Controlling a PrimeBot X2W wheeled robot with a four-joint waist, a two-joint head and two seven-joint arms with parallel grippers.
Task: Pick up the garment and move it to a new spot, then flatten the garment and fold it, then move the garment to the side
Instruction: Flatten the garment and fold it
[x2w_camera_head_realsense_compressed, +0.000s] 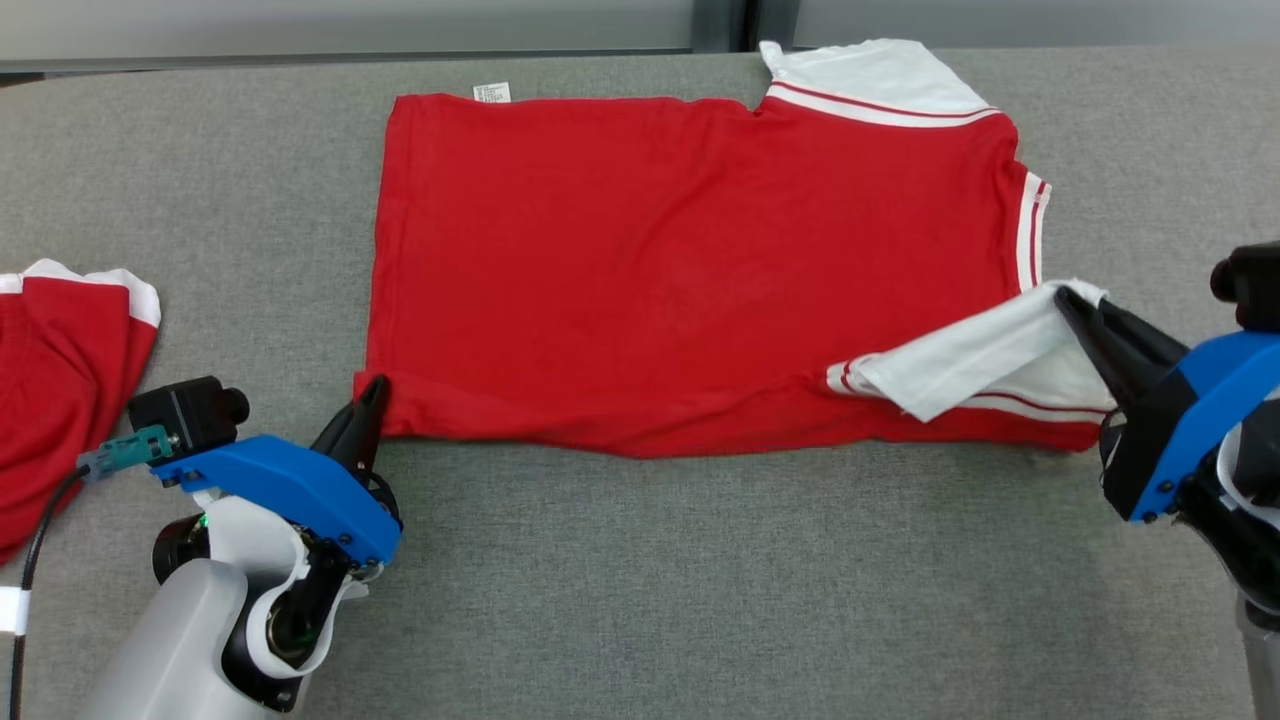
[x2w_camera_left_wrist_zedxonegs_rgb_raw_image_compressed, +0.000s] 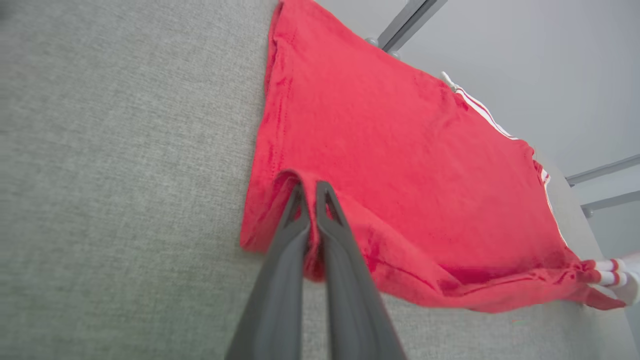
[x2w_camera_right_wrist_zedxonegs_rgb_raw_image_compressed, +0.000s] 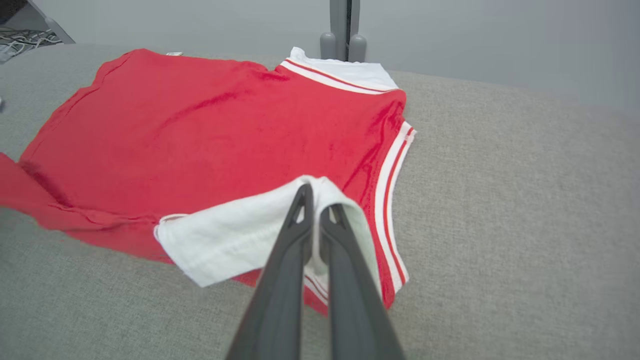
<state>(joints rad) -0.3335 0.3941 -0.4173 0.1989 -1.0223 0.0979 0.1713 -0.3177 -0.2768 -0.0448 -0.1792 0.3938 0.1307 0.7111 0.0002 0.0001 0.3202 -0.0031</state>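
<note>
At the far left, a second bunched red cloth with white trim (x2w_camera_head_realsense_compressed: 60, 380) is lying near the left arm. A wide swing of that arm is likely to snag it.

The left claw (x2w_camera_head_realsense_compressed: 368, 400) is pressing its two dark fingers together on the near hem corner of the red knit shirt with white striped sleeves (x2w_camera_head_realsense_compressed: 680, 260). It is holding only a small pucker of cloth, as the left wrist view shows (x2w_camera_left_wrist_zedxonegs_rgb_raw_image_compressed: 310, 187). I judge that a quick or uneven lift is risking the hem sliding out.

The shirt is lying spread flat in the middle of the grey fabric-covered bench (x2w_camera_head_realsense_compressed: 700, 580), hem toward the robot's left and collar toward its right. A small white label (x2w_camera_head_realsense_compressed: 491, 92) is poking out at the far hem corner. The near edge is already rumpling, so a fold made from here is probably going to carry those wrinkles in.

On the right, the right claw (x2w_camera_head_realsense_compressed: 1075, 300) is clamping the near white sleeve (x2w_camera_head_realsense_compressed: 980, 360), which is lifting and lapping over the red body. Because it is gripping sleeve alone, a pull is likely to drag that sleeve while the body is lagging behind.

The bench covering is looking coarse and woven, so it may be grabbing at the knit and bunching it under any drag. Behind the bench, a plain grey wall (x2w_camera_right_wrist_zedxonegs_rgb_raw_image_compressed: 500, 30) and a grey metal post (x2w_camera_right_wrist_zedxonegs_rgb_raw_image_compressed: 345, 25) are standing.
</note>
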